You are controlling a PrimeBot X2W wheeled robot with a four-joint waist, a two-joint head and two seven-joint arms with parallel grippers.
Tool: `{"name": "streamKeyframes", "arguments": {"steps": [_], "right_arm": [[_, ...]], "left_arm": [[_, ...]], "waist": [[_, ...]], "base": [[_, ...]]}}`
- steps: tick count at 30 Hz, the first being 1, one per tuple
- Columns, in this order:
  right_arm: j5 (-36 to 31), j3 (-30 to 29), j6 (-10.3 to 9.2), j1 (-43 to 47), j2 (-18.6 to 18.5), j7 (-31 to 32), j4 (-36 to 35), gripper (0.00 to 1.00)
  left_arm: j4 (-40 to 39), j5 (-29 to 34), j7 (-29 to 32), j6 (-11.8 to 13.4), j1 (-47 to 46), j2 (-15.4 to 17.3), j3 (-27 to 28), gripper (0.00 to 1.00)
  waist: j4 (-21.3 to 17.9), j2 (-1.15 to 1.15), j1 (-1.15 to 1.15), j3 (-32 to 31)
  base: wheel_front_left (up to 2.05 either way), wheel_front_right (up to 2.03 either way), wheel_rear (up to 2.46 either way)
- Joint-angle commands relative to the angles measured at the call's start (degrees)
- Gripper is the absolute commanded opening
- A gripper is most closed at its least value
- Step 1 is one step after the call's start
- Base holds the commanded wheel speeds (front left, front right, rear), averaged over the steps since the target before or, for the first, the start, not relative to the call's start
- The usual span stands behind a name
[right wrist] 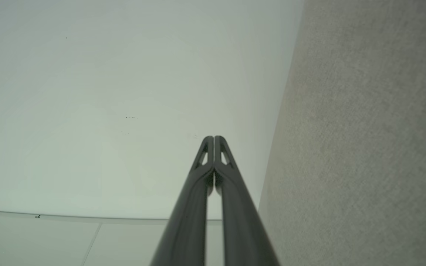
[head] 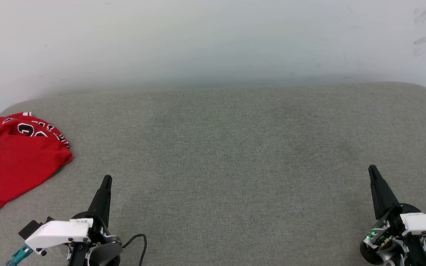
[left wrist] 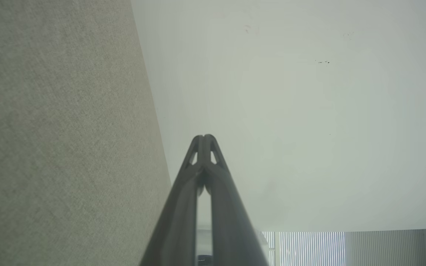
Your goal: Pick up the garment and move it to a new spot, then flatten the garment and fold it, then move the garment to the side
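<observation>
One red garment, crumpled, black lettering showing, at nine o'clock on the surface. My left gripper and right gripper: both pressed together, empty.

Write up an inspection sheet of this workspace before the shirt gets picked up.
Surface: grey fabric pad, flat, no marks seen.
Job's things: garment, red, crumpled at the pad's far left, partly cut off by the head view's edge.
Clutter: nothing seen.
Grippers: left gripper shut, holding nothing; right gripper shut, holding nothing; both apart from the garment.
Cables: black cable looping beside the left wrist.
Surroundings: white wall behind the pad, scuffs at its upper right.
</observation>
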Motion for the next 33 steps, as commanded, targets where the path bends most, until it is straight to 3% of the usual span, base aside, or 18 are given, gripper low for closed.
{"name": "streamKeyframes", "arguments": {"steps": [1,33], "right_arm": [[-0.25,0.04,-0.02,-0.57,0.17,0.04,0.03,0.00],[-0.25,0.04,-0.02,-0.58,0.17,0.04,0.03,0.00]], "left_arm": [[-0.05,0.02,0.08,-0.20,-0.33,0.01,0.11,0.00],[-0.06,0.02,0.07,-0.20,-0.33,0.01,0.11,0.00]], "waist": [[0.00,0.00,0.00,0.00],[0.00,0.00,0.00,0.00]], "base": [[0.00,0.00,0.00],[0.00,0.00,0.00]]}}
